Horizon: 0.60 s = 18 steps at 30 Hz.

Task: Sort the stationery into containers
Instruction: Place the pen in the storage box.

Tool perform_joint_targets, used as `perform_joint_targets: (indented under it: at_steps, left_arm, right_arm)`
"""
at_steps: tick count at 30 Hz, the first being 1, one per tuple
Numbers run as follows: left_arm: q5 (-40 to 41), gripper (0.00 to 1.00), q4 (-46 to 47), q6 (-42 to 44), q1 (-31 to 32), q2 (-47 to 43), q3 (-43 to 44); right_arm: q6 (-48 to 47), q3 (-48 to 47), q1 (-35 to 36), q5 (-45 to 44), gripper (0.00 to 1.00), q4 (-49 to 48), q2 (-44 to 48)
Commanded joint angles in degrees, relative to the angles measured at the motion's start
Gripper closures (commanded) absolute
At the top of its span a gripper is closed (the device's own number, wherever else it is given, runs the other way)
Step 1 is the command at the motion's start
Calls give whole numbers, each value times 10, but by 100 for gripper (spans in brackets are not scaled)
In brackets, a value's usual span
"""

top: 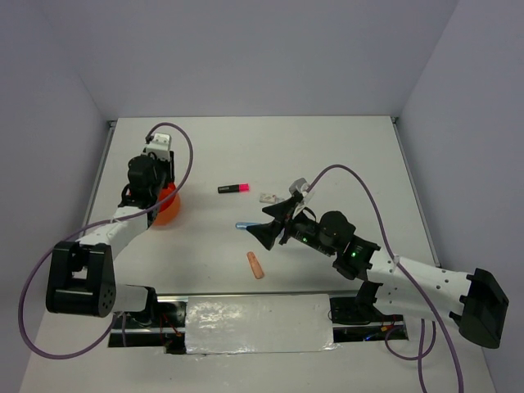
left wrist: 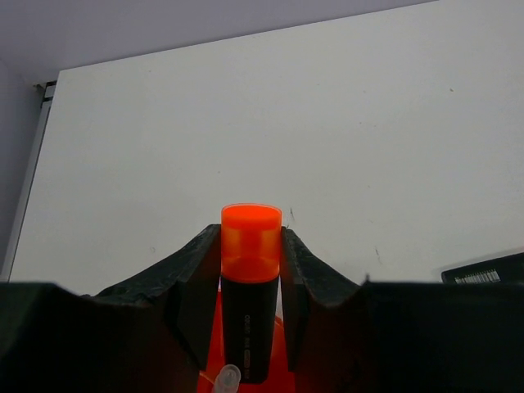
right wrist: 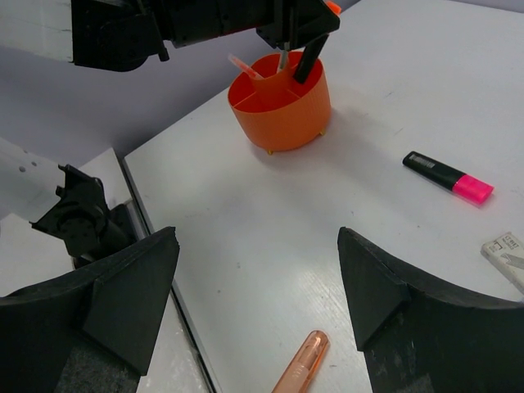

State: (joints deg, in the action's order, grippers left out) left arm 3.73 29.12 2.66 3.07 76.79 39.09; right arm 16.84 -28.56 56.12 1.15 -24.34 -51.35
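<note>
Orange highlighter (left wrist: 250, 315) stands tilted, cap up, its lower end inside one compartment of the tub (right wrist: 278, 115), with the left gripper (left wrist: 251, 254) clamped on its cap. Thin pens (right wrist: 246, 67) lean in the tub beside it. Pink highlighter (top: 233, 188), white block (top: 268, 197), blue marker (top: 245, 226) and orange-brown marker lie on the table (top: 344, 147), well apart from the tub. The right gripper (right wrist: 258, 246) hangs over them, spread wide and empty.
</note>
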Motion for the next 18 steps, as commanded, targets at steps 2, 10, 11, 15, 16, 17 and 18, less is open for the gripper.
perform_joint_targets:
  at_steps: [2, 10, 11, 15, 16, 17, 18]
  left_arm:
    - [28, 53, 44, -3, -3, -19, -5]
    - [39, 44, 46, -8, -3, -22, -8]
    - [41, 44, 45, -12, -3, -23, -6]
    - [62, 26, 13, -21, 18, -33, 28]
    - [59, 3, 2, -21, 24, -33, 54]
    - [53, 1, -16, -40, 29, -31, 75]
    - [36, 1, -70, -46, 42, -19, 98]
  right_arm:
    - [-7, -16, 3, 3, 15, -4, -6]
    - [-7, -17, 4, 1, 15, 0, -5]
    - [-7, -18, 2, 1, 15, -2, -5]
    - [-1, -19, 3, -4, 14, 1, -12]
    - [0, -19, 1, -4, 14, 2, -13]
    - [3, -20, 0, -4, 14, 3, -11]
    - [8, -19, -1, -4, 13, 3, -9]
